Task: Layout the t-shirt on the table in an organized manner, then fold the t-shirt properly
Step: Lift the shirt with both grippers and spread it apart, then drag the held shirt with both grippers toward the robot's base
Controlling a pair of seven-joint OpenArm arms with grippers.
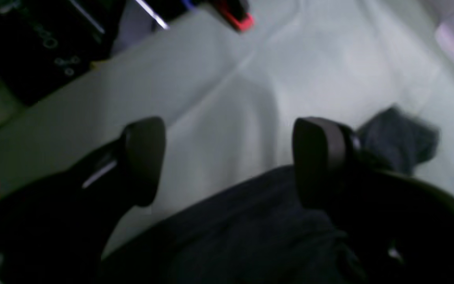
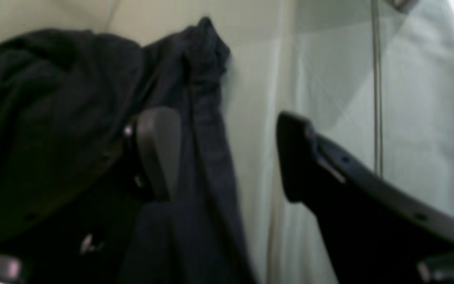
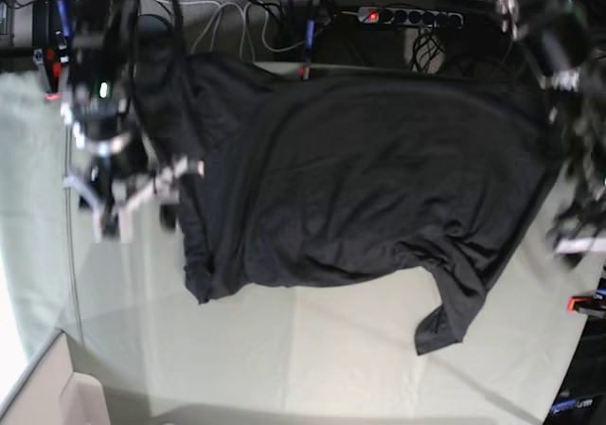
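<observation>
**A:** On the table (image 3: 312, 349), what did you have in front of you, reading the base view from its left edge across?

**B:** You had the right gripper (image 3: 133, 207) first, blurred, hanging just off the t-shirt's (image 3: 379, 179) left border. Its wrist view showed you the two pads spread apart, one pad (image 2: 158, 152) held well above a dark bunched fold of the t-shirt (image 2: 53, 118), the other over bare pale cloth. Nothing sat between them.

**A:** And the middle?

**B:** You saw the t-shirt spread wide, plain dark side up, wrinkled, one sleeve trailing toward the near edge. Its far hem stopped short of the cables and a power strip (image 3: 407, 15) at the top, so you could follow that edge. No print was visible to you.

**A:** The right side?

**B:** There you got only smear. The left gripper (image 3: 573, 236) was blurred at the frame's border and partly cut off. From its wrist view you could tell the fingers (image 1: 144, 157) stood apart, with table cloth (image 1: 219, 118) and a dark fabric edge (image 1: 250, 221) showing between and below them; whether a pad touched the fabric, you could not tell. A red clamp (image 1: 240, 21) showed, out of focus.
</observation>
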